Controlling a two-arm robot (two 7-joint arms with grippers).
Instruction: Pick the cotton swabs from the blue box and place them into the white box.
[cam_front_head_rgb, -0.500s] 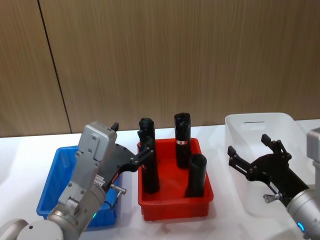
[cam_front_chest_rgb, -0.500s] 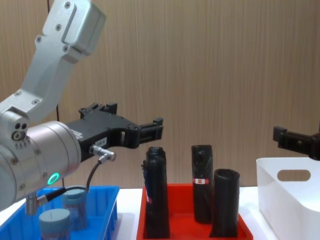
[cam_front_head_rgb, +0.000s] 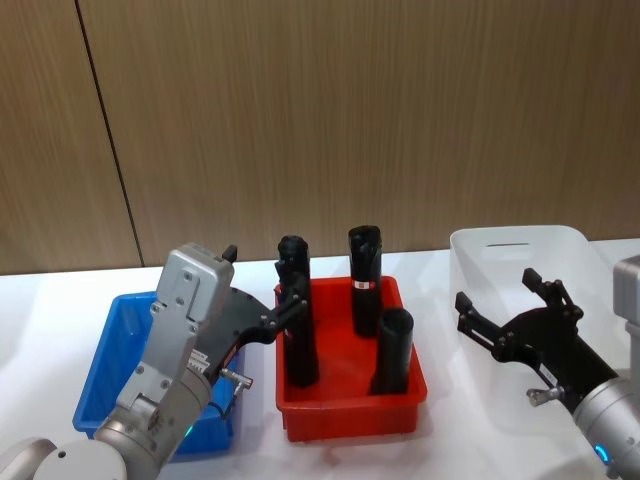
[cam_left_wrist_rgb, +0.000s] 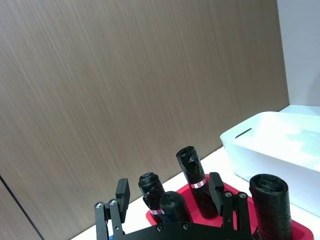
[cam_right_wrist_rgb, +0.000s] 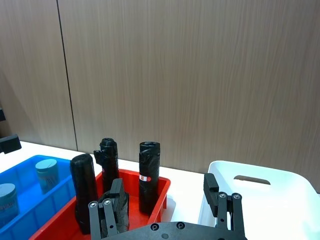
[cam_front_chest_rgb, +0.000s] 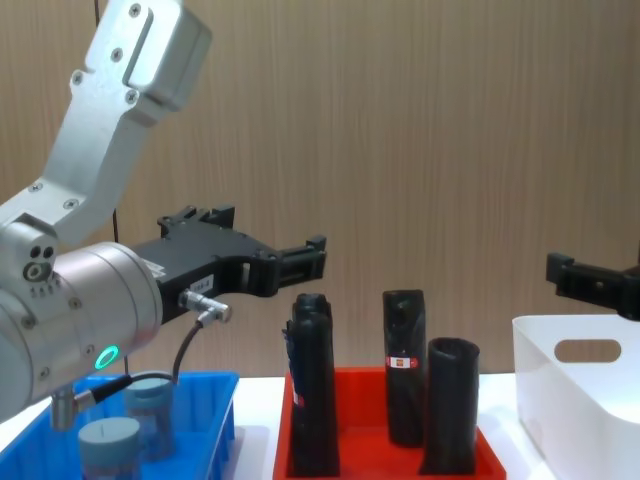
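Note:
Two cotton swabs jars with pale lids (cam_front_chest_rgb: 108, 440) (cam_front_chest_rgb: 150, 403) stand in the blue box (cam_front_head_rgb: 118, 330) at the left; the right wrist view shows them (cam_right_wrist_rgb: 47, 173) (cam_right_wrist_rgb: 6, 197) too. My left gripper (cam_front_head_rgb: 262, 276) hovers open above the gap between the blue box and the red tray, holding nothing; in the left wrist view its fingers (cam_left_wrist_rgb: 121, 192) stand wide apart. My right gripper (cam_front_head_rgb: 496, 288) is open and empty, raised at the near left side of the white box (cam_front_head_rgb: 520, 250). The white box (cam_right_wrist_rgb: 260, 200) looks empty.
A red tray (cam_front_head_rgb: 350, 405) with several tall black rolls (cam_front_head_rgb: 364, 275) sits between the blue and white boxes, right under the path across. A wooden wall stands behind the white table (cam_front_head_rgb: 40, 290).

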